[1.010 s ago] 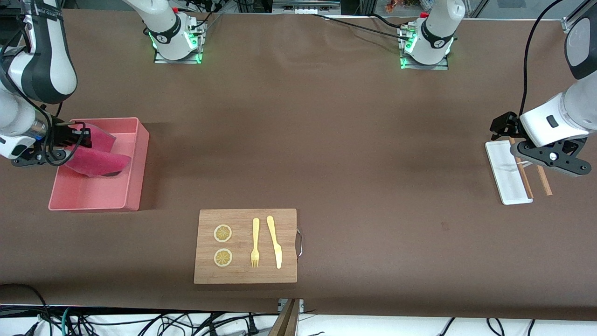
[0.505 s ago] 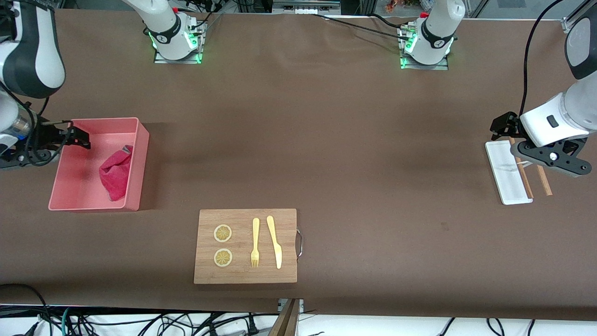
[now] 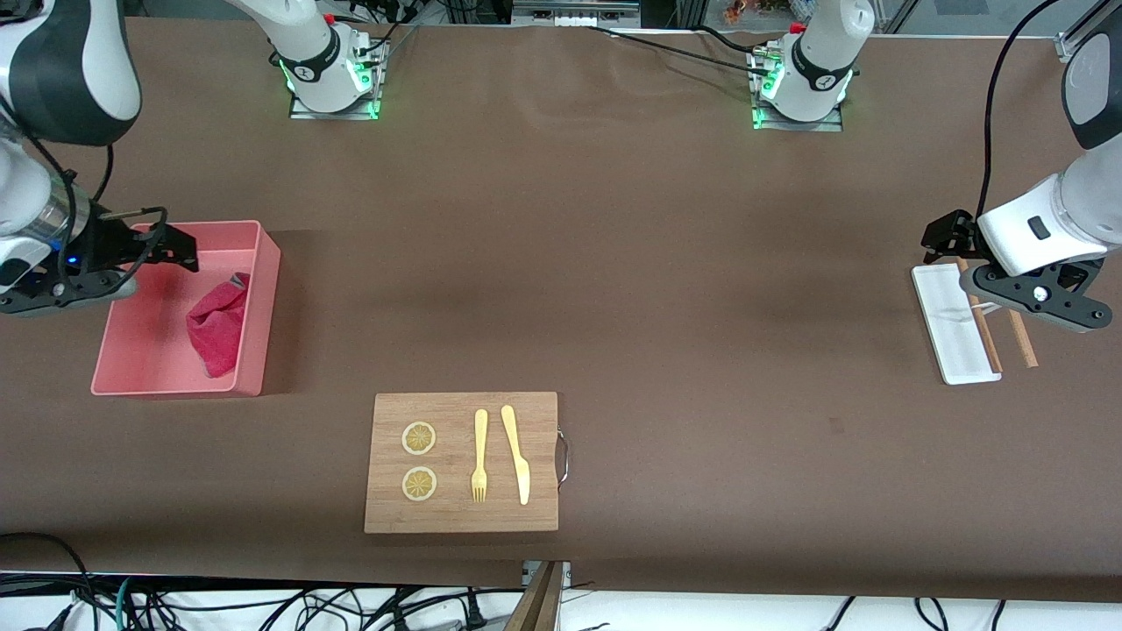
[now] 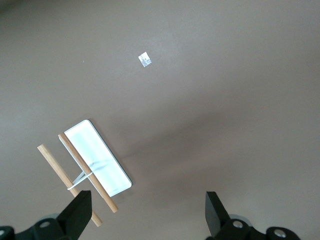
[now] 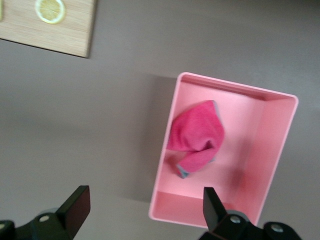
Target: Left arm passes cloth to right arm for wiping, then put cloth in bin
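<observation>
The magenta cloth (image 3: 217, 324) lies crumpled inside the salmon-pink bin (image 3: 254, 298) at the right arm's end of the table. In the right wrist view the cloth (image 5: 197, 140) lies free in the bin (image 5: 280, 145). My right gripper (image 3: 171, 248) is open and empty, up over the bin's edge farther from the front camera; in its own view it (image 5: 145, 210) stands wide open. My left gripper (image 3: 942, 238) is open and empty, waiting over the white tray at the left arm's end; in its own view it (image 4: 147, 212) stands wide open.
A wooden board (image 3: 462, 462) with two lemon slices (image 3: 419, 438), a fork (image 3: 479, 454) and a knife (image 3: 517, 452) lies nearer the front camera. A narrow white tray (image 3: 951, 329) and wooden sticks (image 3: 1021, 337) lie under the left gripper.
The right gripper let go of the cloth, which dropped into the bin. The gripper then rose and shifted a little over the bin's edge. The left arm has not moved.
</observation>
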### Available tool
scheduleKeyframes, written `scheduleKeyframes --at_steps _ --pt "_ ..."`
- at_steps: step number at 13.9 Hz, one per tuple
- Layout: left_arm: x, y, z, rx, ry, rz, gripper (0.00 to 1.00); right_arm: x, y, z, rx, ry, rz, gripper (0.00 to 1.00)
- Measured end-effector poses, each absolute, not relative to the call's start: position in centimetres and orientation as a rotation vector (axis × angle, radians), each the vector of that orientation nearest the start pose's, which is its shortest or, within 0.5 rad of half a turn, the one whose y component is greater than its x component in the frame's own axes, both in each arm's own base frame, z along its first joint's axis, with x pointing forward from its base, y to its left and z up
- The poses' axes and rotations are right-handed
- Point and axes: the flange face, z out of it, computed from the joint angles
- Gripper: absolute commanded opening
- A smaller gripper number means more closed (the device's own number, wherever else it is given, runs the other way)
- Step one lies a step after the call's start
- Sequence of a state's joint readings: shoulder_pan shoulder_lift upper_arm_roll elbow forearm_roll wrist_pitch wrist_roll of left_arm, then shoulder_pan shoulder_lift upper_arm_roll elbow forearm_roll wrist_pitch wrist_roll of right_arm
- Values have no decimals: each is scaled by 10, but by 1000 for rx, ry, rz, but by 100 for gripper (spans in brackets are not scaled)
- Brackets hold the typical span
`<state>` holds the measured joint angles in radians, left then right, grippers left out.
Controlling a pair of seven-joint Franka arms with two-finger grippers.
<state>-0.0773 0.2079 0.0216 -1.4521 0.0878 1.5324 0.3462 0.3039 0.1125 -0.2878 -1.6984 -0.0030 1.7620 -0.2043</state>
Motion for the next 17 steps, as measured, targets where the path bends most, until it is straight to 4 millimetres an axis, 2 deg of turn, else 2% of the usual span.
scheduleKeyframes --at_steps 2,4,7,11,17 --pt "609 -26 556 -2999 615 214 100 582 40 534 -3146 -319 70 100" --pt "609 -25 556 -2999 614 215 100 576 50 544 -3141 -317 57 100" --pt "609 -25 556 -2999 614 215 100 574 55 546 -3142 -299 54 100" --pt "609 -26 556 -2999 614 215 100 571 77 545 -3139 -289 68 100" --pt "609 -25 556 -2999 614 215 100 572 73 551 -3135 -273 48 100"
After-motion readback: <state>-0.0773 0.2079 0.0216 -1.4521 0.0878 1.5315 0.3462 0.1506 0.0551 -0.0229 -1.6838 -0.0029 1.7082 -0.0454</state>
